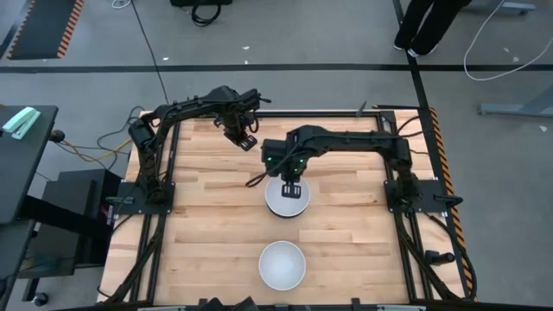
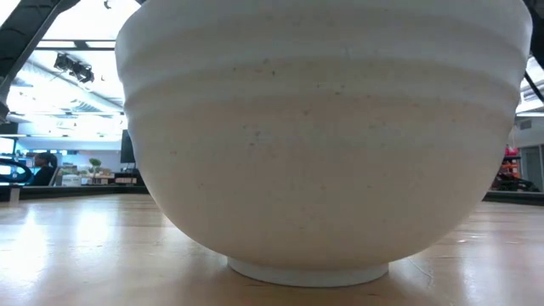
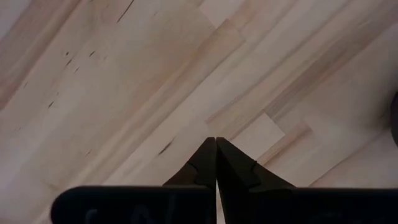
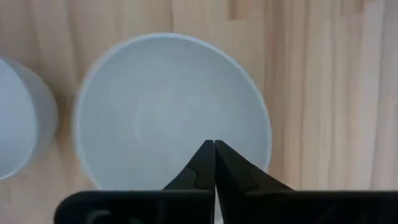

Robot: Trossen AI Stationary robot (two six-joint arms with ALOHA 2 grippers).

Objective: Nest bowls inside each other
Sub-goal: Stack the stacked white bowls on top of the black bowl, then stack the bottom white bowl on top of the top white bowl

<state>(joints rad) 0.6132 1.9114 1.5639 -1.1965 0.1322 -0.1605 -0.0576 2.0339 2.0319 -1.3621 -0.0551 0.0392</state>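
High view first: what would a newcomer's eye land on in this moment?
Two white bowls on the wooden table: the middle bowl sits directly under the right gripper, whose shut fingertips hang over its opening in the right wrist view. The near bowl stands apart at the table's front edge and fills the low view. The left gripper waits shut over bare wood at the back.

White bowls (image 1: 287,198) smooth, faintly speckled ceramic look; table (image 1: 207,225) pale wood planks, light sheen.
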